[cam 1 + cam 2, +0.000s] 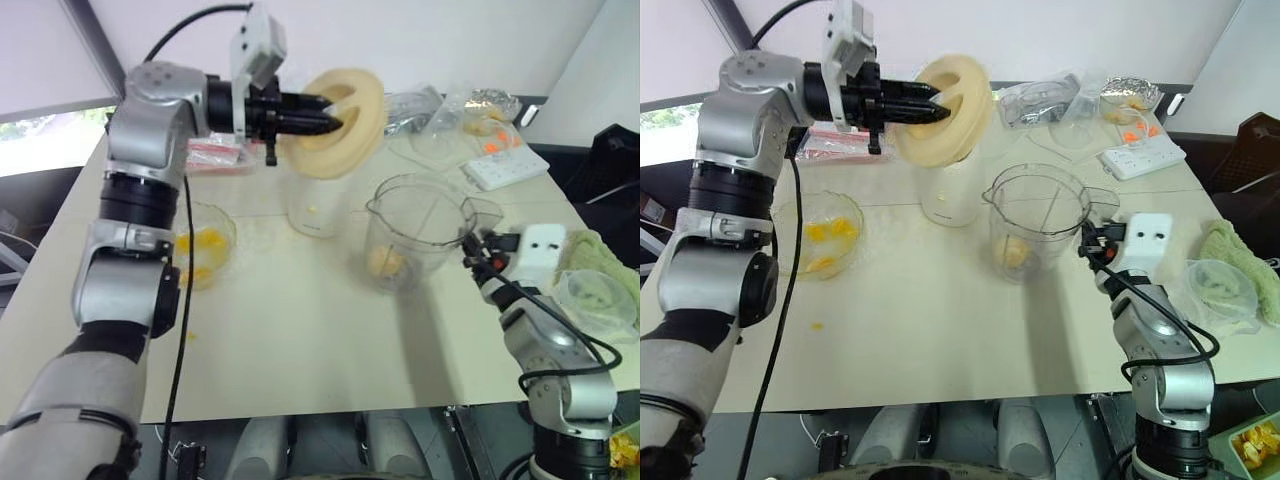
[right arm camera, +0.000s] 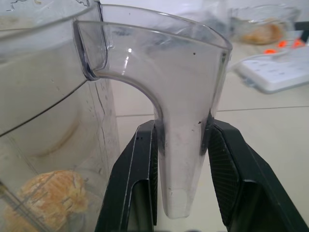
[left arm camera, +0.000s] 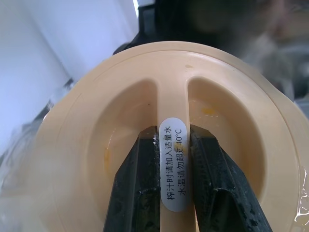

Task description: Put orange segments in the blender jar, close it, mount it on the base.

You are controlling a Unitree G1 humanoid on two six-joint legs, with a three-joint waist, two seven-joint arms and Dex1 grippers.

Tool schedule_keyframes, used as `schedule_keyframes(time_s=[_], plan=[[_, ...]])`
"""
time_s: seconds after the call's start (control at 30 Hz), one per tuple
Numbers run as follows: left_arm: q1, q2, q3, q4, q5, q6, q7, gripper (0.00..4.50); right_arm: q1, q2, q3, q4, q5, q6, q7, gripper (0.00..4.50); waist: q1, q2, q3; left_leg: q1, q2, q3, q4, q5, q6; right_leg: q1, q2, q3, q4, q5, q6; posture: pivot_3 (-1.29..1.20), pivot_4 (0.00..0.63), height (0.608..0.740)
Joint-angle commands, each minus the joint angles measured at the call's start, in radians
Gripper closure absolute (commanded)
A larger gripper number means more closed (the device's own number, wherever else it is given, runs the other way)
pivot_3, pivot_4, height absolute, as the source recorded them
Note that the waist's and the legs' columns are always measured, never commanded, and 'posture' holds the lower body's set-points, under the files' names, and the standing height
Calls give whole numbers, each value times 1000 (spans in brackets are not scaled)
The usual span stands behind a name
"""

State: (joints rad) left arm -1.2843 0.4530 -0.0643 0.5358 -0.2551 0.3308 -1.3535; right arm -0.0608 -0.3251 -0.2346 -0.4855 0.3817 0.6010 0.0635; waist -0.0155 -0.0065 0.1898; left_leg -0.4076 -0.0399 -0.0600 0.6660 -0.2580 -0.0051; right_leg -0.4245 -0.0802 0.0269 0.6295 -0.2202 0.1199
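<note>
R gripper (image 2: 181, 181) is clamped on the handle (image 2: 186, 145) of the blender jar (image 1: 415, 230), which stands on the table (image 1: 300, 340) w/ orange segments (image 2: 50, 195) at its bottom. More segments are seen in a clear dish (image 1: 205, 245) to the left. Farther back the base (image 1: 318, 205) stands; above it a cream lid (image 1: 340, 122) is pinched by its centre rib in the L gripper (image 3: 174, 181).
</note>
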Motion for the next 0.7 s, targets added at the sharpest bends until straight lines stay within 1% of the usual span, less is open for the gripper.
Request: schedule_keyframes(time_s=[0.03, 0.1, 0.23, 0.43, 0.53, 0.7], plan=[[-58, -41, 15, -65, -66, 25, -18, 4235, -23, 28, 68, -80, -36, -42, -3, 3536, 0, 0, 0, 0, 0, 0, 0, 0, 0, 0, 0, 0, 0, 0, 0, 0, 150, 740], [-58, -57, 6, -82, -80, 41, -33, 4235, -33, 46, 111, -82, -57, -49, -3, 3536, -1, 0, 0, 0, 0, 0, 0, 0, 0, 0, 0, 0, 0, 0, 0, 0, 150, 740], [-30, -69, -18, -99, -69, 54, -42, 4235, -59, 77, 156, -76, -89, -65, -6, 3536, -8, 0, 1, 0, 0, 0, 0, 0, 0, -1, 0, 1, 0, 0, 0, 0, 150, 740], [28, -54, -95, -132, -30, 69, -57, 4235, -61, 104, 215, -58, -142, -95, 2, 3536, -4, 0, 1, 0, 0, 0, 0, 1, -1, -1, 1, 1, 1, 0, 0, 0, 150, 740], [50, -42, -134, -147, -3, 93, -45, 4235, -55, 105, 222, -50, -162, -110, 11, 3536, -4, 0, 1, 0, 0, 0, 0, 1, -2, -1, 1, 1, 1, 0, 0, 0, 150, 740], [84, -48, -192, -154, 53, 144, 9, 4235, -64, 115, 224, -34, -180, -128, 25, 3536, -2, 0, 1, -1, 0, 0, 0, 1, -2, -2, 1, 1, 1, 0, 0, 0, 150, 740]])
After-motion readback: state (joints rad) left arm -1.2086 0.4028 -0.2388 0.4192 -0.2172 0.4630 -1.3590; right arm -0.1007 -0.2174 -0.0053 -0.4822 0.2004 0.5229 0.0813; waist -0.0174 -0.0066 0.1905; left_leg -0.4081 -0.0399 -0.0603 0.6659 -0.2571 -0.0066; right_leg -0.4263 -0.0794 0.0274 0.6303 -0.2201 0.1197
